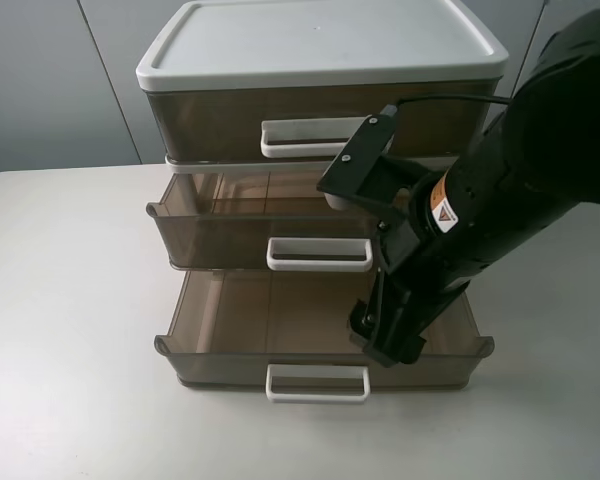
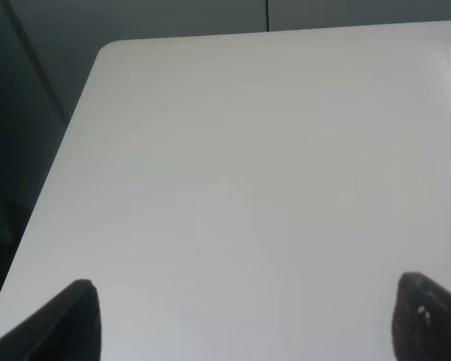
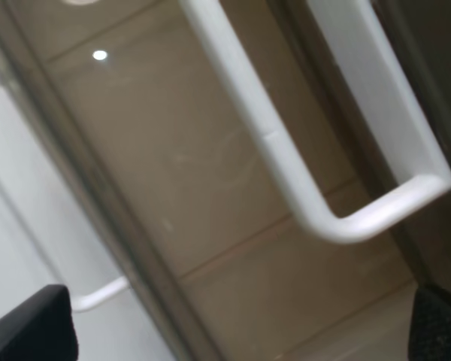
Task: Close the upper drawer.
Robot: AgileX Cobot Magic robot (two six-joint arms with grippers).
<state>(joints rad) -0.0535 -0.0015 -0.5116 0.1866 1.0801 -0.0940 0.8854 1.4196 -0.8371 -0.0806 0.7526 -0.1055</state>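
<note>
A three-drawer cabinet (image 1: 320, 50) with a white top stands at the back of the table. Its top drawer (image 1: 310, 125) is shut. The middle drawer (image 1: 270, 235) is pulled partly out and the bottom drawer (image 1: 280, 350) is pulled out farther. My right gripper (image 1: 383, 335) hangs over the bottom drawer, just in front of the right end of the middle drawer's white handle (image 1: 320, 255). In the right wrist view the right gripper (image 3: 233, 327) is open and empty, with that handle (image 3: 286, 150) close ahead. My left gripper (image 2: 255, 320) is open over bare table, out of the high view.
The white table (image 1: 70, 300) extends to the left and in front of the cabinet. The bottom drawer's handle (image 1: 317, 384) juts out near the table's front. A grey wall stands behind the cabinet. The table's left edge (image 2: 60, 143) shows in the left wrist view.
</note>
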